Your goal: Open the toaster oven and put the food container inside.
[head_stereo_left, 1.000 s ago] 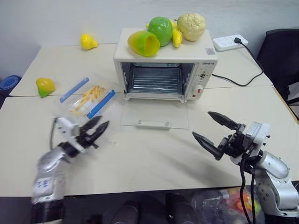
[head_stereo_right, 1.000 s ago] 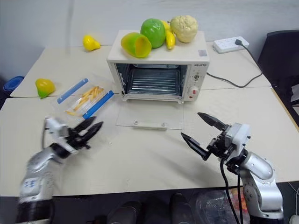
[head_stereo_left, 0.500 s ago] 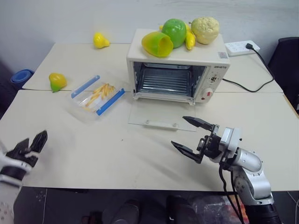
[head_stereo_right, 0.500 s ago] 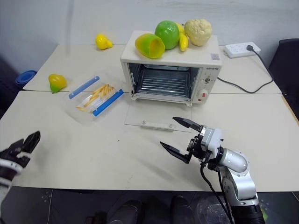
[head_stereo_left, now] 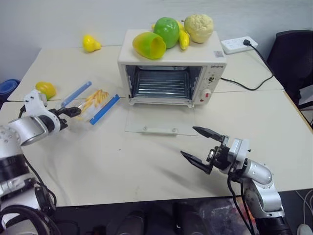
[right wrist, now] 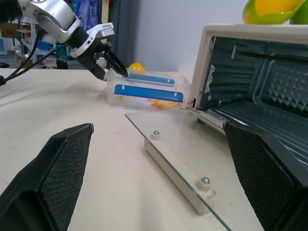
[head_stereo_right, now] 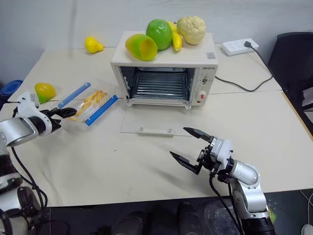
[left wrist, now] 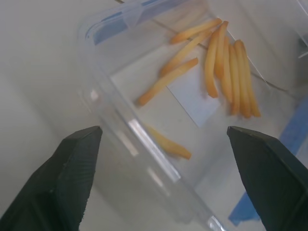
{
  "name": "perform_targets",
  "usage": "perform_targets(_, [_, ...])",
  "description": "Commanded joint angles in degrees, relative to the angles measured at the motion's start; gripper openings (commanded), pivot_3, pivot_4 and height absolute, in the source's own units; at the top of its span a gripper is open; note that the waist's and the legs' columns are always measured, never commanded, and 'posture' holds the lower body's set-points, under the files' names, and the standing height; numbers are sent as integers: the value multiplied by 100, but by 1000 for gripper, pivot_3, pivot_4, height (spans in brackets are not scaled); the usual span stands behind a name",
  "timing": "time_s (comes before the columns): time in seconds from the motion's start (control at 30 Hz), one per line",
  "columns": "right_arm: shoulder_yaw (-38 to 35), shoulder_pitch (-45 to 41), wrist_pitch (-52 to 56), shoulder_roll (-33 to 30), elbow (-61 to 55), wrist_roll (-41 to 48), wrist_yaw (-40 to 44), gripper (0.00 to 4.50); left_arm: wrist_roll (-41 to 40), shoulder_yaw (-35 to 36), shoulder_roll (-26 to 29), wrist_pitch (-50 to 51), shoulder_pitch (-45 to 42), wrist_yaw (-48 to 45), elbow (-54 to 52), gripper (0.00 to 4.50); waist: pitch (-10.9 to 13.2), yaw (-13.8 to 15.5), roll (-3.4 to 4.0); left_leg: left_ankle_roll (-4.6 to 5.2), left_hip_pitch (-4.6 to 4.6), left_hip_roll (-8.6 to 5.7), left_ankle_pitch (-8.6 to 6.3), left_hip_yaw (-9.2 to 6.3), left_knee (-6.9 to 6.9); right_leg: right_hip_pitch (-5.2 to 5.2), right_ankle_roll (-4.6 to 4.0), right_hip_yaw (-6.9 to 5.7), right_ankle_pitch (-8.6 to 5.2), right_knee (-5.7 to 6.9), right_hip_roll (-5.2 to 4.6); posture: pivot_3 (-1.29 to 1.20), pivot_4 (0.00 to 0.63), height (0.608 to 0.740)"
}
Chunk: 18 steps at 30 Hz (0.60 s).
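The toaster oven (head_stereo_left: pixel 166 73) stands at the middle back of the table, cream-white, its glass door (head_stereo_left: pixel 160 120) dropped flat onto the table and the wire rack bare. Left of it lies the food container (head_stereo_left: pixel 92 104), a clear box with blue clips and yellow fries inside. My left gripper (head_stereo_left: pixel 73 113) is open at the container's near-left end; in the left wrist view the box (left wrist: pixel 183 96) sits just ahead between the spread fingers (left wrist: pixel 72 178). My right gripper (head_stereo_left: pixel 200 147) hangs open and empty over the table in front of the door.
On the oven's top sit a yellow-green cup (head_stereo_left: pixel 149 45), a green fruit (head_stereo_left: pixel 167 30) and a cream cauliflower-like piece (head_stereo_left: pixel 199 27). Two yellow toy fruits (head_stereo_left: pixel 91 43) (head_stereo_left: pixel 45 89) lie at the table's left. A power strip (head_stereo_left: pixel 236 45) with its cable is at back right, beside a black chair (head_stereo_left: pixel 293 58).
The head camera has shifted. My left gripper came from the table's near-left edge forward to the container's end, rolling as it went. The right gripper has sunk slightly, still open.
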Motion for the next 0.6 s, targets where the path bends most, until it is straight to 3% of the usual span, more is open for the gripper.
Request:
perform_targets(0.03, [-22,66,-279,62,-2,0,18,4500,420,0,61,-135,-229,-177,385,3289,0,1,0,-1,0,-2,0,-2,0,-5,0,4,0,1,0,0,150,740])
perform_targets(0.27, [-87,204,-574,77,134,-59,-35,4500,863,392,125,-425,-323,-263,858,1155,0,8,0,-1,-1,-3,-1,-3,1,-9,0,5,0,0,-1,0,150,740])
perform_targets(0.4, [-86,232,-633,45,192,-38,-26,4500,1044,435,465,-496,-253,-738,912,63,0,-4,0,-2,-1,-3,-1,-2,6,-9,0,7,0,1,-1,0,150,740])
perform_targets(0.6, [-88,312,-577,-35,180,11,6,4500,1507,-471,1572,-615,90,-2520,790,14,0,0,0,-4,-2,-3,-3,-2,3,-12,-2,8,-1,3,0,0,150,740])
